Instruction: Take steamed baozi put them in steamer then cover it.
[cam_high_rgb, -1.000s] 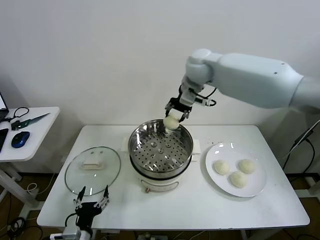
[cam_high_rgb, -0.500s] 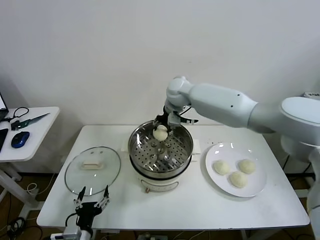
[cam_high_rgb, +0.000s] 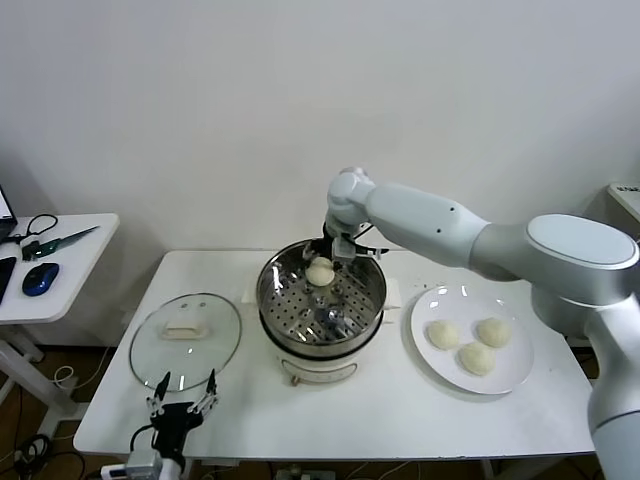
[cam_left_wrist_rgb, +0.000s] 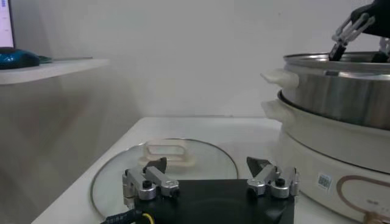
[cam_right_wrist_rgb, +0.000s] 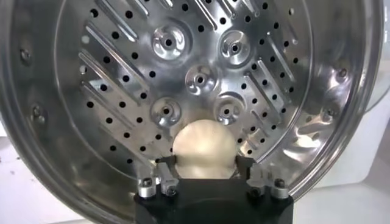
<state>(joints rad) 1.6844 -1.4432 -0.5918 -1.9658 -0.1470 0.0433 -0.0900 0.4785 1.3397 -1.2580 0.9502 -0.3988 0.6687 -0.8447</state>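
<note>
right arm (cam_high_rgb: 470, 225): smooth white-grey shell, rounded joints, thin black cables by wrist
right claw (cam_right_wrist_rgb: 206, 176): black body, silver screws, grey finger links
left claw (cam_left_wrist_rgb: 210, 179): black base, metal fingers, silver screws, yellow-black cable

Four steamed baozi in all: one (cam_high_rgb: 320, 270) on the perforated tray inside the steamer, three (cam_high_rgb: 442, 334) (cam_high_rgb: 493, 331) (cam_high_rgb: 477, 358) on the plate. One steamer (cam_high_rgb: 300, 352). One white round plate (cam_high_rgb: 438, 300). One clear glass lid (cam_high_rgb: 150, 345) with a single white handle. Two grippers: one right gripper (cam_high_rgb: 335, 248) over the steamer's far rim, one left gripper (cam_high_rgb: 184, 392) low at the tabletop's near edge. Two tabletops: one main tabletop (cam_high_rgb: 400, 420), one small side tabletop (cam_high_rgb: 75, 265). One blue computer mouse (cam_high_rgb: 40, 278) on the side one. Two arms counted, one white right arm (cam_high_rgb: 450, 225) clearly seen.
</note>
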